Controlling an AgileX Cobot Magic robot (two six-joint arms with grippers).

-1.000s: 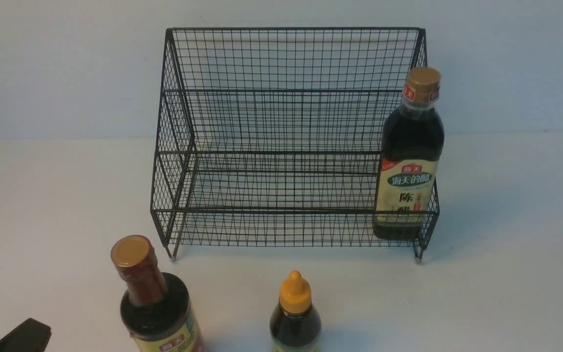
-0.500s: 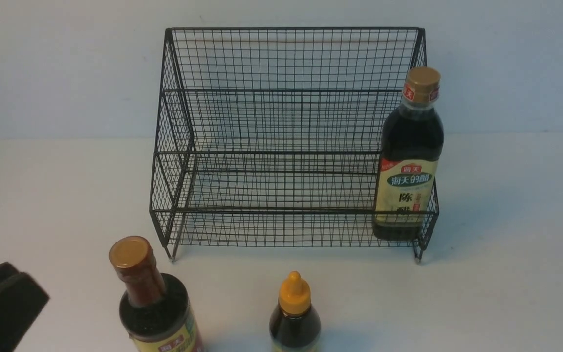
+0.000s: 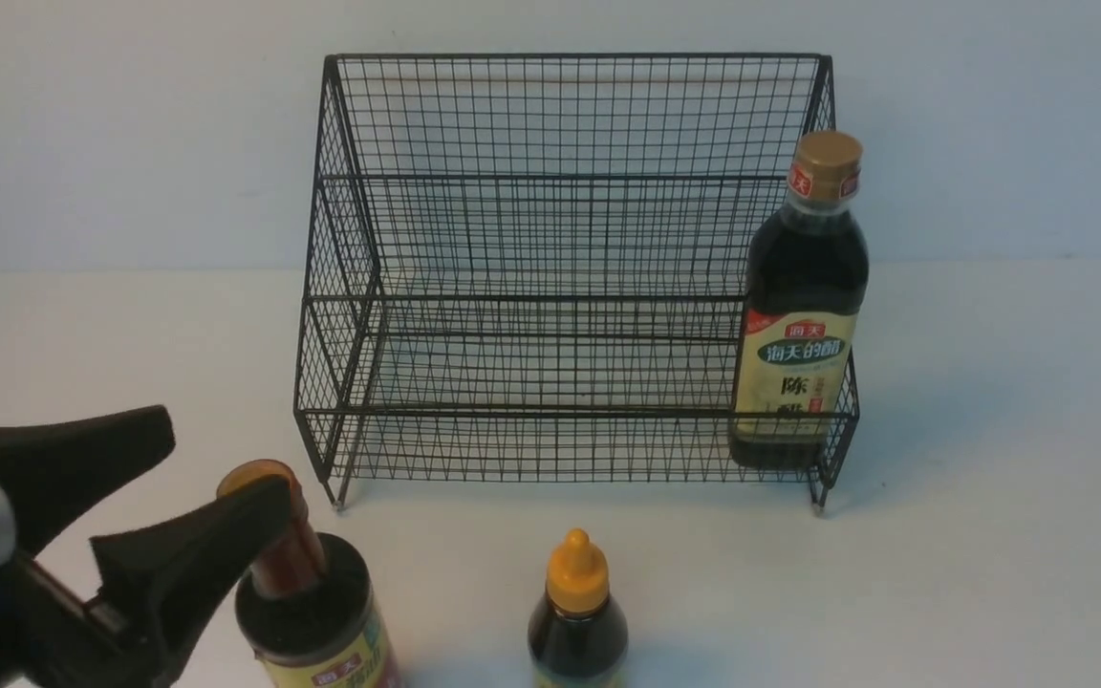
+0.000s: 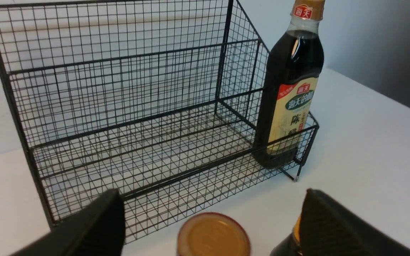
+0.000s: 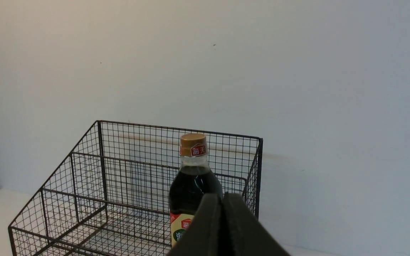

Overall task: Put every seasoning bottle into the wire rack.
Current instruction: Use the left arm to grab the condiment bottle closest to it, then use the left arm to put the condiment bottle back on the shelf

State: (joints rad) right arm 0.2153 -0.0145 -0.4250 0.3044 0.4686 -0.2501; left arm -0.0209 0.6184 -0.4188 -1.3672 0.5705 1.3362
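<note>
The black wire rack (image 3: 550, 413) stands at the back of the white table. The cream-green-labelled bottle (image 3: 804, 306) stands upright in the right end of its lower tier. The red-necked, gold-capped bottle (image 3: 307, 612) and the small yellow-nozzle bottle (image 3: 576, 612) stand on the table in front. My left gripper (image 3: 226, 462) is open at the red-necked bottle's top. In the left wrist view its gold cap (image 4: 213, 236) shows between the spread fingers, touching neither. My right gripper (image 5: 222, 195) is shut and empty, away from the rack.
A pale wall rises just behind the rack (image 5: 176, 128). In the left wrist view the small bottle (image 4: 287, 247) is half hidden behind one finger (image 4: 329, 227). The rack's upper tier (image 4: 119, 64) holds nothing.
My left gripper has come up from the lower left corner towards the red-necked bottle and its jaws have spread from shut to wide open. The bottles and the rack have stayed put.
</note>
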